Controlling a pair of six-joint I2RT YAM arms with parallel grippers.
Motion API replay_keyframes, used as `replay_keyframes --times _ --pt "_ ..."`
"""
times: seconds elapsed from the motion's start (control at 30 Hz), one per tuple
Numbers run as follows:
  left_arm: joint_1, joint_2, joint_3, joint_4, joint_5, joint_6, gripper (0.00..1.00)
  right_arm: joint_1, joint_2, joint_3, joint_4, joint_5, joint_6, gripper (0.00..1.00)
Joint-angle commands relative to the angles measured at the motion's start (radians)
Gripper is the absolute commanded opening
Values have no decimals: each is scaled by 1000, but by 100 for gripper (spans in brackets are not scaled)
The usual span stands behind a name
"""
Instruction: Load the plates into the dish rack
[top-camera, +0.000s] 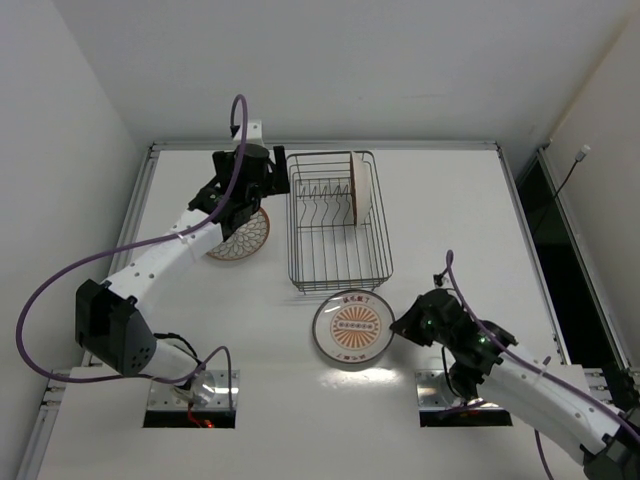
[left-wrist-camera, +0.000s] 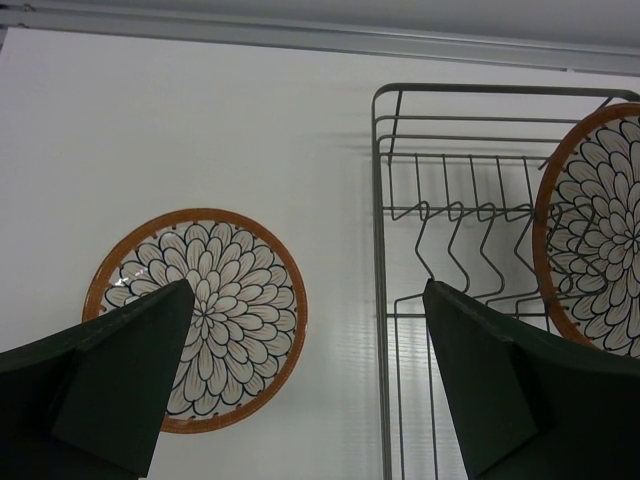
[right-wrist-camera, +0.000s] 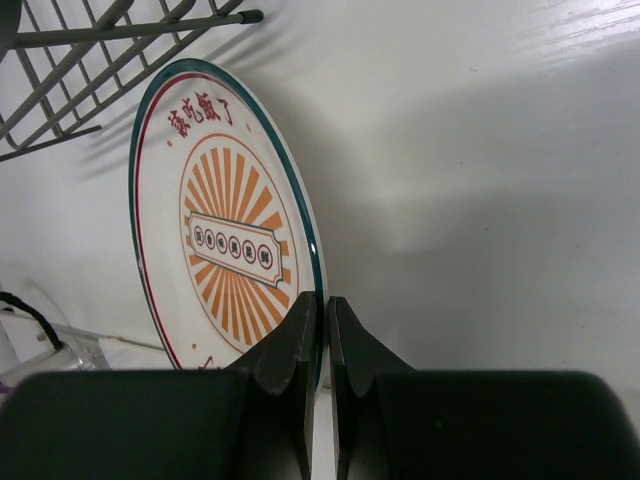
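Step in hand, as I judge it: pickup of the sunburst plate (top-camera: 350, 328). It lies flat and face up on the table (top-camera: 450, 220), just in front of the dish rack (top-camera: 296, 230). Right gripper (right-wrist-camera: 322, 330) is pressed together, pinching its right-hand rim. Being round it has no long axis, though its lettered band runs left to right. Next move calls for lifting, tipping it onto edge and lining it up with the free slots. One petal plate (top-camera: 362, 190) stands in the rack, facing left. Left gripper (left-wrist-camera: 308, 290) is spread wide above the other petal plate (left-wrist-camera: 205, 315), which lies flat beside the rack.
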Motion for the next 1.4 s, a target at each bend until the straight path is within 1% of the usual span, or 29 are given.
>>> replay_keyframes --times 0.0,0.03,0.13,0.3,0.37,0.4,0.47,0.5,0.53,0.6,0.63,0.73,0.83,1.0,1.07,1.13,1.17,1.27,1.3,1.33,1.37 --pt "6 11 50 3 -13 -5 100 1 -6 -32 47 -26 7 0" --pt "6 11 50 3 -13 -5 100 1 -6 -64 82 -40 19 0" --pt "6 11 50 3 -22 -5 100 1 -37 -88 107 -49 33 0" --pt "6 20 50 3 -22 -5 100 1 -15 -33 27 -26 -5 0" --pt "6 20 50 3 -22 -5 100 1 6 -32 27 -26 -5 0" --pt "6 20 50 3 -22 -5 100 1 20 -46 27 -26 -5 2" --pt "6 20 50 -6 -22 -5 100 1 20 -89 85 -54 31 13" --pt "6 20 50 -6 -22 -5 100 1 20 -109 107 -65 45 15" --pt "6 20 50 -6 -22 -5 100 1 20 -129 150 -85 59 15" --pt "6 20 50 -6 -22 -5 100 1 9 -183 182 -106 100 17" --pt "6 20 50 -6 -22 -5 100 1 -1 -195 194 -115 100 20" --pt "6 20 50 -6 -22 -5 100 -10 -23 -207 194 -126 110 23" --pt "6 20 50 -6 -22 -5 100 -10 -23 -216 194 -126 119 31" --pt "6 20 50 -6 -22 -5 100 -10 6 -235 282 -137 143 32" --pt "6 20 50 -6 -22 -5 100 -10 22 -255 309 -146 156 32" --pt "6 20 50 -6 -22 -5 100 -10 51 -264 358 -155 175 29" --pt "6 20 50 -6 -22 -5 100 -10 62 -273 372 -155 176 22" --pt "6 20 50 -6 -22 -5 100 -10 85 -273 392 -164 176 12" --pt "6 20 50 -6 -22 -5 100 -10 85 -273 392 -164 176 4" --pt "6 20 50 -6 -22 -5 100 -10 85 -273 379 -164 176 0" --pt "6 20 50 -6 -22 -5 100 -10 85 -273 368 -164 176 0"
